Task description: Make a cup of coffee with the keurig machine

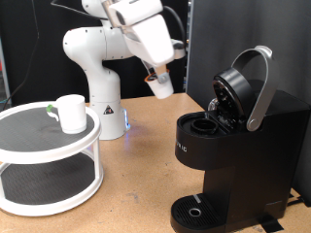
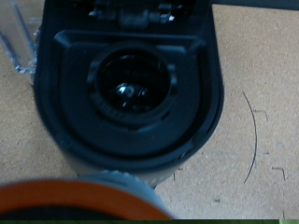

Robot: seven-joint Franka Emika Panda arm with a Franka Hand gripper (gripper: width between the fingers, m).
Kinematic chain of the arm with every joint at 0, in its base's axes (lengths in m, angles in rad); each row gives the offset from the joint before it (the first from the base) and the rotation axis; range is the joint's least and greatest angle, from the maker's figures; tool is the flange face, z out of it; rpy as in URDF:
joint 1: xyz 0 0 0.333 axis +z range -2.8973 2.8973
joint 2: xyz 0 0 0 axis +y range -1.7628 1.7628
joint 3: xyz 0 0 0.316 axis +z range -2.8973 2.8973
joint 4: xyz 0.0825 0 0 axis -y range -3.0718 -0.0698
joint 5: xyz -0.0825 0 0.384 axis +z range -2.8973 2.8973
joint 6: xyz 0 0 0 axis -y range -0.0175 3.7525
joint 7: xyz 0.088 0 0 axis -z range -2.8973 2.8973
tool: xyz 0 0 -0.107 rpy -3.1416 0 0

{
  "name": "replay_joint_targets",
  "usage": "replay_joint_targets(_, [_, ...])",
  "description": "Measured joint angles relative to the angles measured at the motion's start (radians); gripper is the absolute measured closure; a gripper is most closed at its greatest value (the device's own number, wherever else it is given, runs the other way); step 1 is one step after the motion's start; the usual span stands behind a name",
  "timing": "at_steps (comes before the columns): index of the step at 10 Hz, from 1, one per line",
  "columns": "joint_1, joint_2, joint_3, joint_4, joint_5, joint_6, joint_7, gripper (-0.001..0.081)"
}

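Observation:
The keurig machine [image 1: 238, 146] stands at the exterior view's right with its lid [image 1: 243, 85] raised. Its pod chamber [image 1: 204, 124] is open and looks empty in the wrist view [image 2: 133, 89]. My gripper [image 1: 159, 85] hangs in the air above the table, to the exterior view's left of the machine and higher than the chamber. It is shut on a small round pod with an orange rim [image 2: 84, 198]. The cup [image 1: 71, 113], a white mug, stands on the top tier of a white round stand [image 1: 49, 155] at the exterior view's left, far from the gripper.
The arm's white base [image 1: 105, 102] stands behind the stand on the wooden table [image 1: 146, 155]. The machine's round drip tray [image 1: 199, 212] at the exterior view's bottom holds nothing. A dark curtain closes off the back.

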Motion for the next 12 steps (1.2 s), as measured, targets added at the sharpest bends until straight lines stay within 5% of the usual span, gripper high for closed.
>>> replay_joint_targets(6, [0.011, 0.028, 0.033, 0.063, 0.025, -0.006, 0.034, 0.0359])
replay_joint_targets(9, [0.003, 0.038, 0.067, 0.064, -0.052, 0.018, 0.224, 0.0359])
replay_joint_targets(12, [0.006, 0.039, 0.065, 0.064, -0.005, 0.004, 0.151, 0.0359])
